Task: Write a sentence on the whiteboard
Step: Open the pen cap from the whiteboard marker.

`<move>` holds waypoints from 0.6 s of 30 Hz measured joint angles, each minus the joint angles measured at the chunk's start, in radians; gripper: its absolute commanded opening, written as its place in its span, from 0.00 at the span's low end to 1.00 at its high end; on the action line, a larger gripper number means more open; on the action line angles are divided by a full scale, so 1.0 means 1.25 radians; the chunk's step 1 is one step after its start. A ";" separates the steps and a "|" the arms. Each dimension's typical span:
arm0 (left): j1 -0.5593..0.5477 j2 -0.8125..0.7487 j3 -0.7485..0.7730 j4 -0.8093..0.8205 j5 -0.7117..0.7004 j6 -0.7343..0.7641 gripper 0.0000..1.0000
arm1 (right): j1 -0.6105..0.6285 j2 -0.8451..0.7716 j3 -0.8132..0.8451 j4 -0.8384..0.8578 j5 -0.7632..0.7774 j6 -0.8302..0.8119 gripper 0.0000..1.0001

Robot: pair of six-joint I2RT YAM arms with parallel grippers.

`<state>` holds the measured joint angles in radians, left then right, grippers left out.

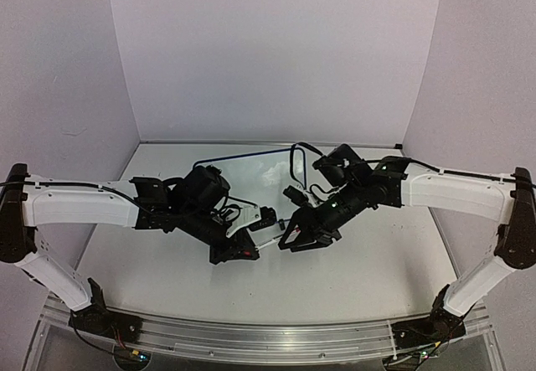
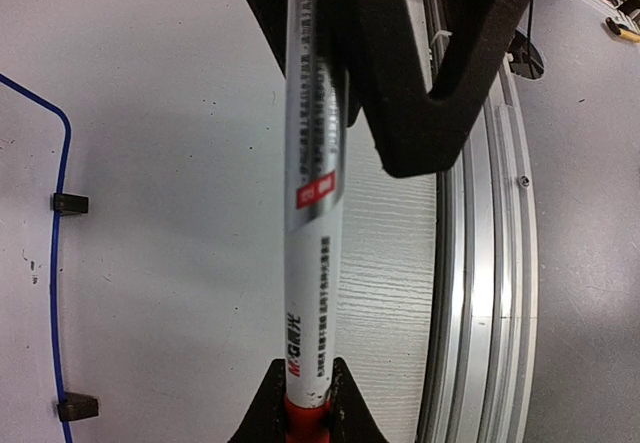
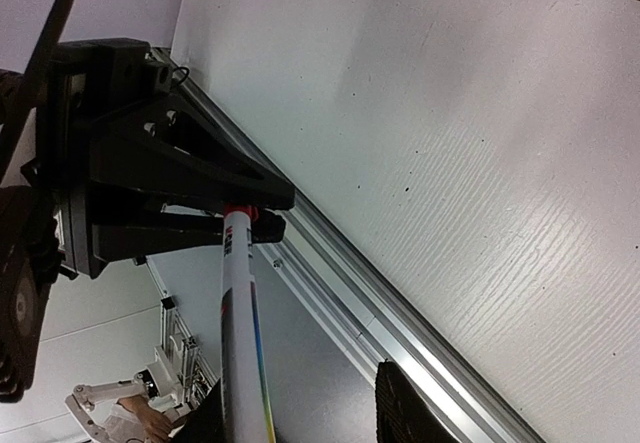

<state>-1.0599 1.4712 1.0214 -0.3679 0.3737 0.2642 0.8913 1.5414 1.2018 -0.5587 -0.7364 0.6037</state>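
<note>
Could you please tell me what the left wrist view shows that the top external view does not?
Only the left wrist view: the marker's printed text and red label, and the whiteboard's two black feet. Only the top external view: the left arm and right arm whole, and the walls. Both: the marker, the whiteboard's blue frame and the metal rail.

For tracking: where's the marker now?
Top view, table centre: the marker, held by the left end effector, reaches the right end effector, nearside of the whiteboard.

Glossy plastic marker (image 2: 312, 263), matt black fingers (image 2: 420, 83), grained white tabletop (image 2: 390, 283), ribbed metal rail (image 2: 482, 263).
</note>
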 measured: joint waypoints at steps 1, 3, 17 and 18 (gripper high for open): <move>0.000 0.000 0.000 0.000 0.001 0.000 0.00 | 0.001 0.005 0.001 0.006 -0.001 0.001 0.38; 0.000 0.000 0.000 0.000 0.001 0.000 0.00 | 0.002 0.014 0.005 0.018 -0.003 0.002 0.36; 0.000 0.018 0.007 -0.001 0.016 -0.002 0.00 | 0.002 0.026 0.012 0.100 -0.009 0.028 0.11; 0.000 0.018 0.007 -0.002 0.015 -0.003 0.00 | 0.002 0.026 0.012 0.102 -0.009 0.030 0.11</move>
<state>-1.0603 1.4937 1.0306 -0.3698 0.3923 0.2600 0.8932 1.5742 1.2163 -0.4313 -0.7483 0.6407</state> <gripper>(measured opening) 0.097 0.121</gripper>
